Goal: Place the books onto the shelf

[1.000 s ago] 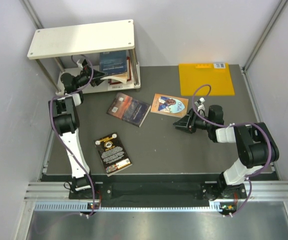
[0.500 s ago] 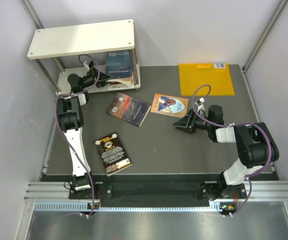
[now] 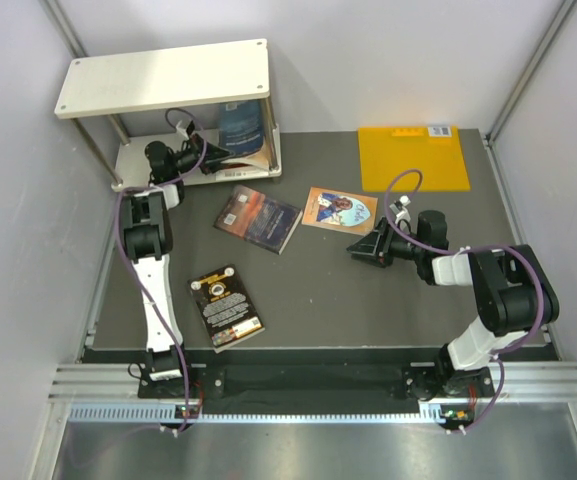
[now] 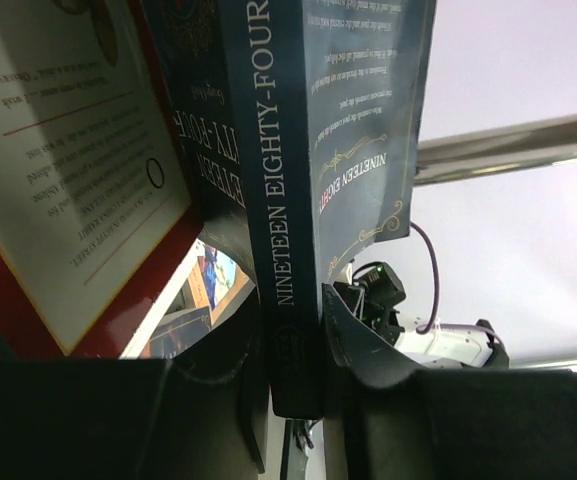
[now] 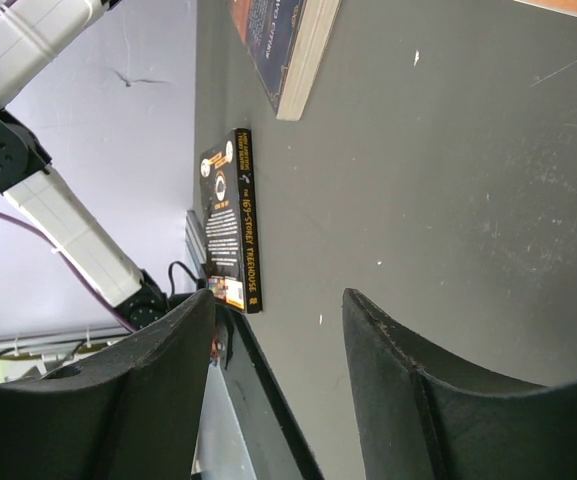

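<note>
Overhead, the left gripper (image 3: pixel 213 155) sits in the lower tier of the shelf (image 3: pixel 163 75), the dark blue book (image 3: pixel 243 125) roughly flat there. Its wrist view shows it pinching that book's spine beside a red-and-white book (image 4: pixel 68 180). By its own wrist view, the right gripper (image 5: pixel 280 300) hangs spread and empty above the table (image 5: pixel 448 200).

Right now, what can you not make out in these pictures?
- Top view: the upper board of the shelf hides most of the lower board, so how far back the blue book reaches is unclear.
- Left wrist view: the left tool covers the blue book's lower end; the frame's edge cuts off the red-and-white book.
- Right wrist view: the top edge cuts off the dark book.
</note>
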